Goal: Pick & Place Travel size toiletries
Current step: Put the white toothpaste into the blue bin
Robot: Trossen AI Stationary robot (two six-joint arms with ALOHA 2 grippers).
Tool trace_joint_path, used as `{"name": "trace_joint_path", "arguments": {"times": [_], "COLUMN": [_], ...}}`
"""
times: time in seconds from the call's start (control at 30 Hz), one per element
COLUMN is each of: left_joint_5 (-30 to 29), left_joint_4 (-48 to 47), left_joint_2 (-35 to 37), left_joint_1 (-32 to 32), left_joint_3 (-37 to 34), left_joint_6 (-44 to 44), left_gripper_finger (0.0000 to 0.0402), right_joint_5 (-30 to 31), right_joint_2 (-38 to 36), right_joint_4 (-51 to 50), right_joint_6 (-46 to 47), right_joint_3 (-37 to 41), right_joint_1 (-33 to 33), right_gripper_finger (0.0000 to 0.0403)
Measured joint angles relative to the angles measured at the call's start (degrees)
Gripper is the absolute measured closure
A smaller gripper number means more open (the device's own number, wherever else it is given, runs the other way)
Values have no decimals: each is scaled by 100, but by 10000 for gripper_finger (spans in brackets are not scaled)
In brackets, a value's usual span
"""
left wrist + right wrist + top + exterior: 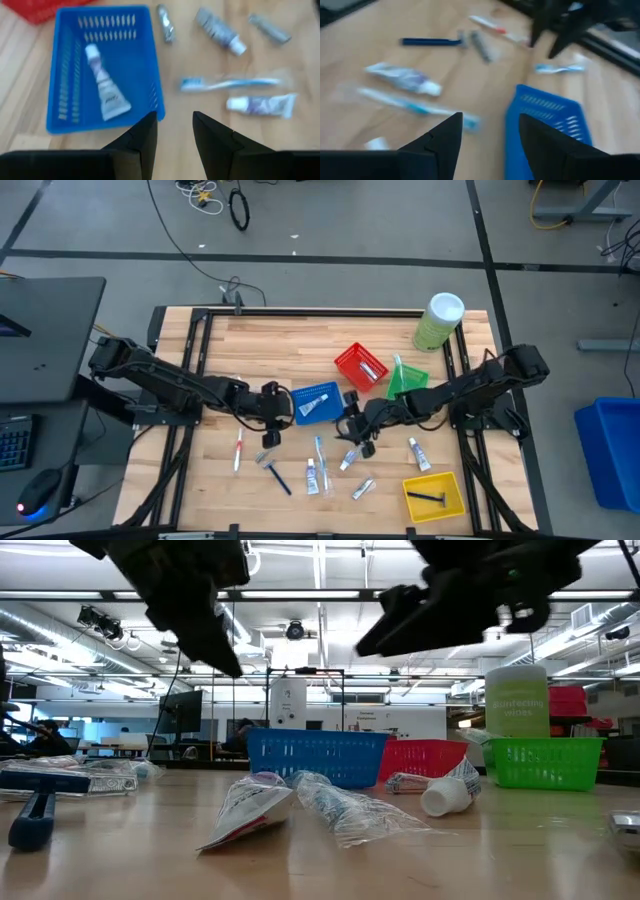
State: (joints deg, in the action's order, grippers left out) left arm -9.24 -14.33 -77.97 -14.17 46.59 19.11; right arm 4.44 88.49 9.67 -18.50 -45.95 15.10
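Both grippers are hanging over the middle of the table with fingers apart and nothing between them: the left gripper (268, 432) is hovering just beside the blue basket (316, 401), which is already holding one white tube (106, 90), and the right gripper (353, 432) is sitting on the basket's other side. Most of the toiletries are lying loose below them: a blue toothbrush (321, 452), a red toothbrush (239, 448), a dark razor (275, 471) and several small tubes (312, 477). The red basket (360, 367), green basket (406, 377) and pale-green canister (438, 321) are crowding the far side, and the yellow basket (434, 496) is holding a razor near the front edge.
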Motion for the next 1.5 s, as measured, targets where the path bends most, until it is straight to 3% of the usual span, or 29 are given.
{"name": "trace_joint_path", "arguments": {"times": [0.23,0.5,0.63,1.07,1.3,1.5], "left_joint_5": [-7,-259,13,609,217,273], "left_joint_4": [776,2195,2578,2364,2163,2094], "left_joint_2": [-2,-766,-1401,-2455,-2627,-2671], "left_joint_1": [-449,-1087,-1185,-1298,-1401,-1386], "left_joint_3": [0,11,74,629,819,847], "left_joint_6": [-148,-331,-687,-985,-2516,-3498], "left_gripper_finger": [270,270,270,250,204,187], "right_joint_5": [-1063,-554,-561,-559,-560,-559], "right_joint_2": [83,278,278,280,280,280], "right_joint_4": [-823,-806,-772,-695,-682,-680], "right_joint_6": [1033,1385,1820,2260,2260,2258], "right_joint_3": [1,55,55,57,59,61], "right_joint_1": [362,714,727,723,723,723], "right_gripper_finger": [196,209,210,192,206,221]}}
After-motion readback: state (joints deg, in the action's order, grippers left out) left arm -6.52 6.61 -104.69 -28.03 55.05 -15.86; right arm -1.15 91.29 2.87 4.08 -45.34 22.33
